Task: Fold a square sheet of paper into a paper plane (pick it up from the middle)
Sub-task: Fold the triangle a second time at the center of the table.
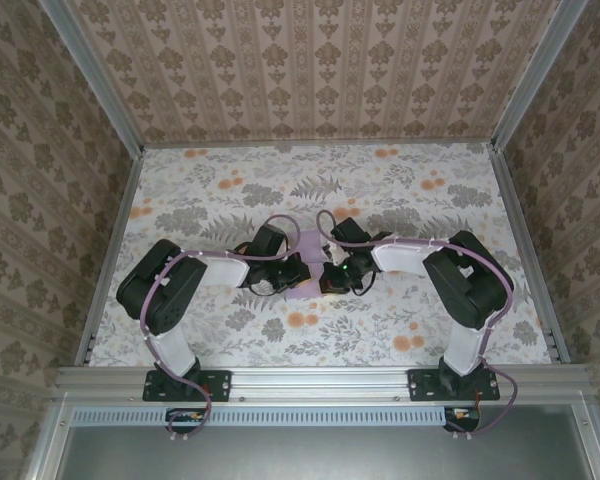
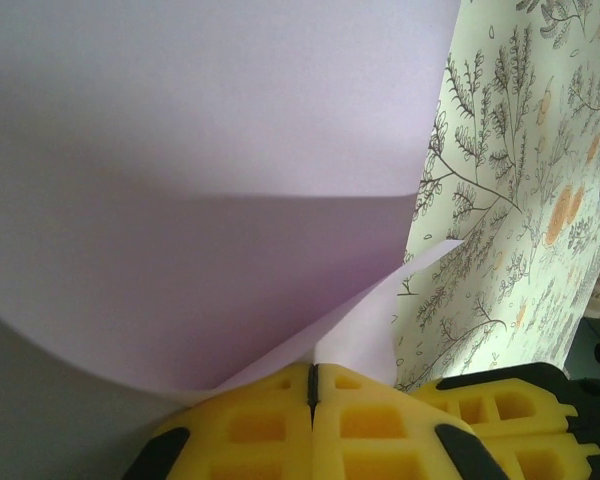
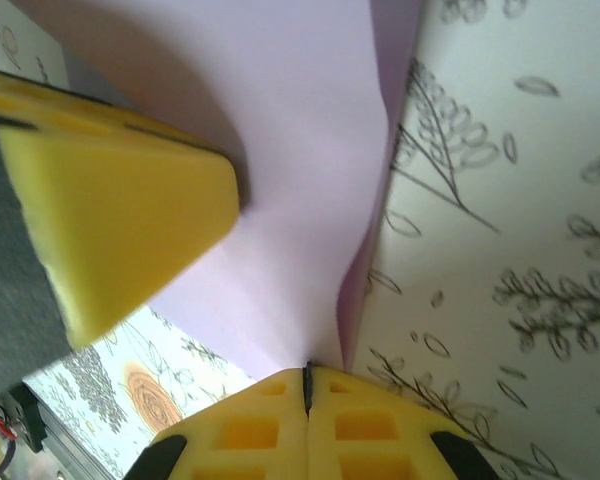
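Near the middle of the tabletop, the left gripper and the right gripper are each pinching the square sheet of paper, with the jaws pressed together on it. If the two are pulling apart or twisting unevenly, I think the thin sheet is risking a tear or a wrong crease. No container is standing on the tabletop.

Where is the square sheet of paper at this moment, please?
In the top view the square sheet of paper is at the middle of the table, between the left gripper and the right gripper, each shut on it.
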Available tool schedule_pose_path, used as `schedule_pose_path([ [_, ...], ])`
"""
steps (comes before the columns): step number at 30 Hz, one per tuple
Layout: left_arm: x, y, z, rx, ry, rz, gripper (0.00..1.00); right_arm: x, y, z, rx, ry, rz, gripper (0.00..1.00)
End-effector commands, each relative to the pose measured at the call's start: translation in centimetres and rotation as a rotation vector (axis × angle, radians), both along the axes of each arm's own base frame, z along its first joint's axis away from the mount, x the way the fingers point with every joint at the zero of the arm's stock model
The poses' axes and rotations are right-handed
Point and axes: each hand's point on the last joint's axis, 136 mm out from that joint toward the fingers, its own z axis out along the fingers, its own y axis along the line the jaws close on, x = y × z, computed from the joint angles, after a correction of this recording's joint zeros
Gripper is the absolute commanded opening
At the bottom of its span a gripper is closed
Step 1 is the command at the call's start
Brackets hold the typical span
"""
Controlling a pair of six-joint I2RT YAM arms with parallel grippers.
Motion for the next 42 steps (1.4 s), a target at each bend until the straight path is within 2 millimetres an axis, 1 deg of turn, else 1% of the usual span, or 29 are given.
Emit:
schedule_pose_path([
  [1, -2.0, 2.7, -3.2, 0.134, 0.086, 0.041, 0.06, -2.5, -2.1, -0.1, -0.051, 0.07, 0.013, 0.06],
  [5, -1.8, 2.4, -2.9, 0.123, 0.076, 0.037, 0.06, -0.9, -0.7, 2.3, 0.031, 0.004, -0.003, 0.06],
  [7, -1.8, 2.3, -2.8, 0.119, 0.073, 0.033, 0.06, 0.0, 0.0, 2.9, 0.055, -0.017, -0.01, 0.06],
  [8, -1.8, 2.3, -2.7, 0.118, 0.072, 0.032, 0.06, 0.4, 0.2, 2.8, 0.057, -0.019, -0.013, 0.06],
  [13, -1.7, 2.1, -2.5, 0.11, 0.066, 0.027, 0.06, 1.4, 1.0, 1.6, 0.06, -0.003, -0.02, 0.06],
  [18, -1.6, 1.8, -2.2, 0.102, 0.06, 0.019, 0.06, 1.3, 0.9, 0.5, 0.042, 0.017, -0.017, 0.06],
  [21, -1.4, 1.4, -1.8, 0.081, 0.042, 0.012, 0.07, 1.0, 0.5, -0.2, 0.016, 0.029, -0.017, 0.06],
  [23, -0.9, 0.8, -0.7, 0.053, -0.006, -0.015, 0.08, 0.7, -0.1, -1.0, -0.022, 0.038, -0.016, 0.06],
  [25, -0.6, -0.2, 1.2, 0.032, -0.081, -0.063, 0.12, 0.4, -0.7, -1.5, -0.056, 0.046, -0.013, 0.06],
  [27, -0.8, -1.3, 2.6, 0.051, -0.137, -0.108, 0.14, 0.2, -1.2, -1.9, -0.081, 0.052, -0.016, 0.06],
  [28, -1.0, -1.4, 2.8, 0.082, -0.149, -0.123, 0.14, 0.2, -1.3, -1.9, -0.084, 0.052, -0.017, 0.06],
  [30, -1.2, -1.2, 2.6, 0.116, -0.153, -0.121, 0.14, 0.2, -1.2, -1.9, -0.082, 0.051, -0.019, 0.06],
  [34, -1.4, -0.7, 1.3, 0.122, -0.114, -0.085, 0.11, 0.1, -1.2, -2.0, -0.084, 0.056, -0.023, 0.05],
  [42, -1.1, -1.3, 0.2, 0.086, -0.088, -0.06, 0.08, 0.1, -1.2, -2.0, -0.084, 0.06, -0.025, 0.05],
])
